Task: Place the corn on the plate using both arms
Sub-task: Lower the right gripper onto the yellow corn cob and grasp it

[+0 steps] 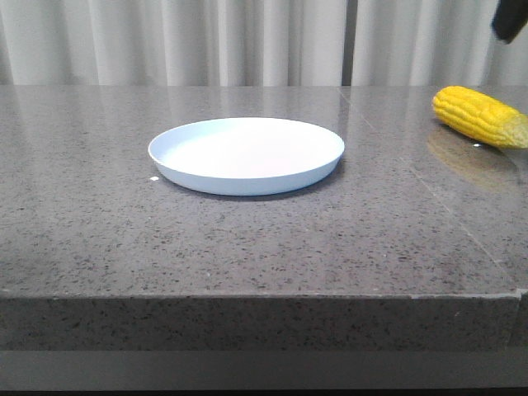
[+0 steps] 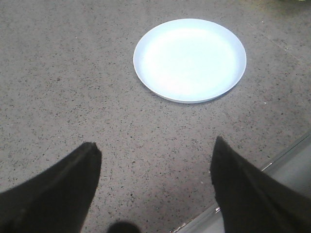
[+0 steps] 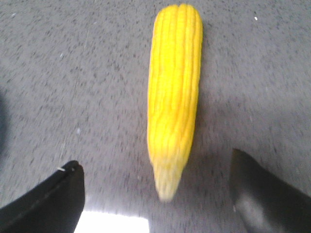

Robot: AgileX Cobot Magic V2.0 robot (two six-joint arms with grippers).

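The pale blue-white plate (image 1: 246, 155) sits empty near the middle of the grey stone table; it also shows in the left wrist view (image 2: 190, 59). The yellow corn (image 1: 480, 115) lies on the table at the far right. In the right wrist view the corn (image 3: 174, 92) lies lengthwise, its paler tip pointing between my fingers. My right gripper (image 3: 155, 167) is open above it, not touching; only a dark bit of the right arm (image 1: 511, 21) shows in the front view. My left gripper (image 2: 155, 150) is open and empty over bare table, short of the plate.
The table's front edge (image 1: 264, 295) runs across the front view, and the same edge (image 2: 272, 162) lies close to my left gripper. Pale curtains (image 1: 247, 41) hang behind the table.
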